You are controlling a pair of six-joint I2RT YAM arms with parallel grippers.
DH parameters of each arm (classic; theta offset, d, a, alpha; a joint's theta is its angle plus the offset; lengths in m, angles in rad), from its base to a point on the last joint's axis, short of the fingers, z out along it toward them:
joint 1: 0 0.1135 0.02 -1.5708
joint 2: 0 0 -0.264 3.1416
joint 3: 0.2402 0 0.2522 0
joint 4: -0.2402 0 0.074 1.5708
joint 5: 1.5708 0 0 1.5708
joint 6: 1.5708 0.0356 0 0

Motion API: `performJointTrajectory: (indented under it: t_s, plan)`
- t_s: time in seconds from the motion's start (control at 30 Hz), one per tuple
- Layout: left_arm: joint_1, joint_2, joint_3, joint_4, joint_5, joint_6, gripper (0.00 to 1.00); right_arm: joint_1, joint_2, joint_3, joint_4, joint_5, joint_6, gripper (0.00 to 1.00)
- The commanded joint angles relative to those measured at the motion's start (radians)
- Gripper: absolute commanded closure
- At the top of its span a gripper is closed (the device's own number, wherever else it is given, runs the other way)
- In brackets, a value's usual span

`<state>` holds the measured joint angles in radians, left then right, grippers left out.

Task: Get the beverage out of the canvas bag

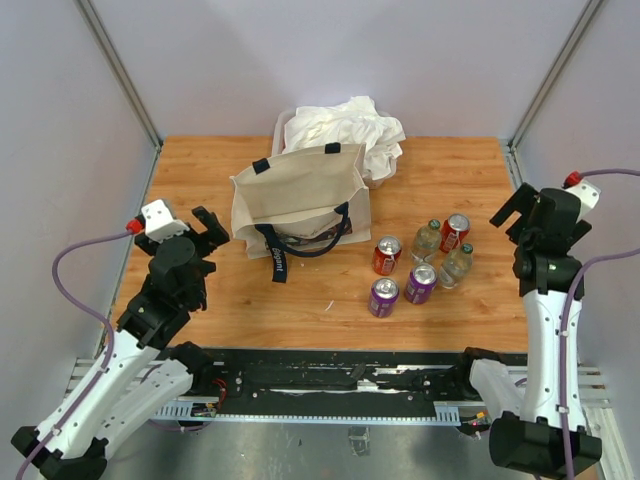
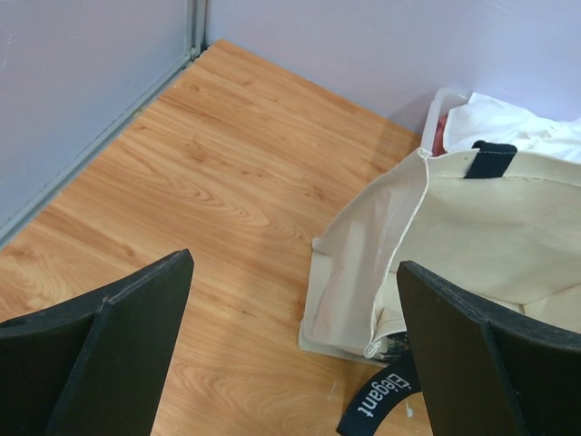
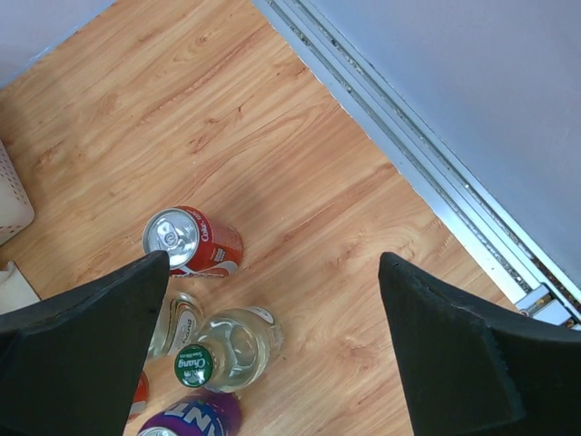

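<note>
While the left fingers (image 2: 100, 359) gape, the canvas bag (image 2: 495, 232) stands near, seemingly untouched.

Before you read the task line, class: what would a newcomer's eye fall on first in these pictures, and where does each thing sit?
The cream canvas bag with navy handles stands in the middle of the wooden table, with a white cloth heap right behind it. To its right cluster red cans, purple cans and clear bottles. The left pincer and right pincer hang open at the table's sides.
</note>
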<state>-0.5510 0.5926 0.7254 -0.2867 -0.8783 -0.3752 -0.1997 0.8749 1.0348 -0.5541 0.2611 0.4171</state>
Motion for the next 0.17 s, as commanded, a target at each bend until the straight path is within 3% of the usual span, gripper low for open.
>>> performJointTrajectory:
  t_s: [0.0,0.13]
  plan:
    - [0.005,-0.016,-0.004,0.016,-0.018,-0.015,0.0,-0.01,-0.032,-0.013,0.016,0.049,-0.03,0.01]
    - [0.005,-0.019,-0.008,0.007,-0.016,-0.027,0.0,-0.01,-0.045,-0.016,0.016,0.057,-0.042,0.02]
